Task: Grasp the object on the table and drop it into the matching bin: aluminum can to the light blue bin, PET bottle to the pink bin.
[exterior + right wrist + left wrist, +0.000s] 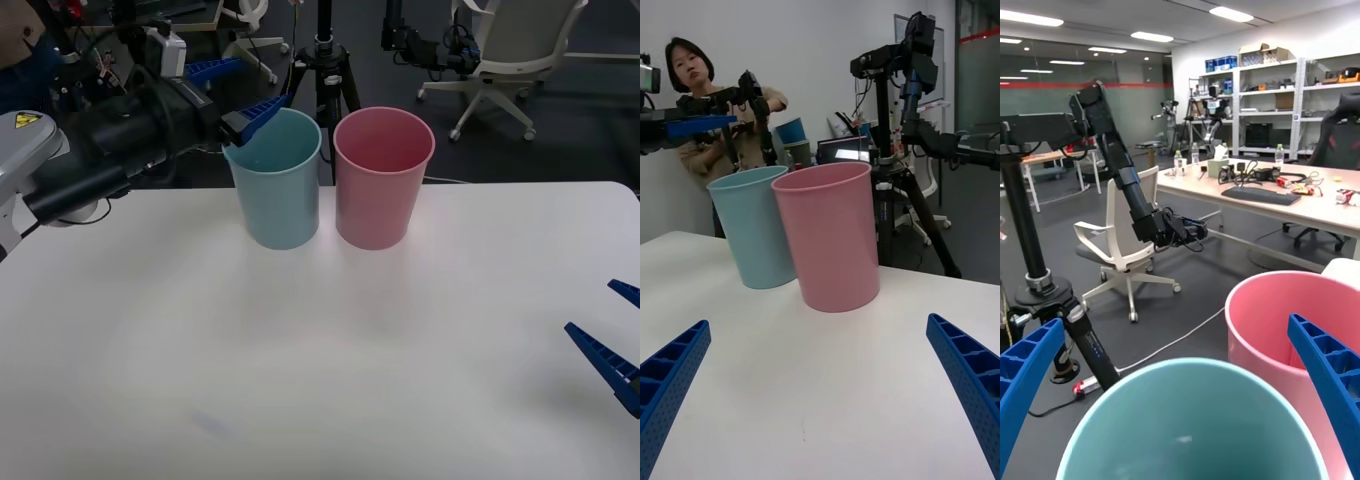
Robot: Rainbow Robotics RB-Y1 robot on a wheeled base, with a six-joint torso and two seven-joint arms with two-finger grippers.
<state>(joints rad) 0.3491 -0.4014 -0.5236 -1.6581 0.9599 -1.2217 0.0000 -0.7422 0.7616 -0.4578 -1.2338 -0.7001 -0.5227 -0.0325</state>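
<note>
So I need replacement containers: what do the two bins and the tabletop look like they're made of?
The light blue bin and the pink bin look like smooth moulded plastic with a soft satin sheen: thin even walls, seamless tapered sides, no markings. The table looks like a matt white laminate or coated board, plain with only faint reflections; what lies under the surface cannot be told.

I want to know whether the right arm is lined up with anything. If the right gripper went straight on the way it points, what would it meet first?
Probably the pink bin. The open right gripper is held level well above the white table, and the pink bin stands nearly dead ahead between its fingers, with the light blue bin off to one side. Depth is hard to judge.
</note>
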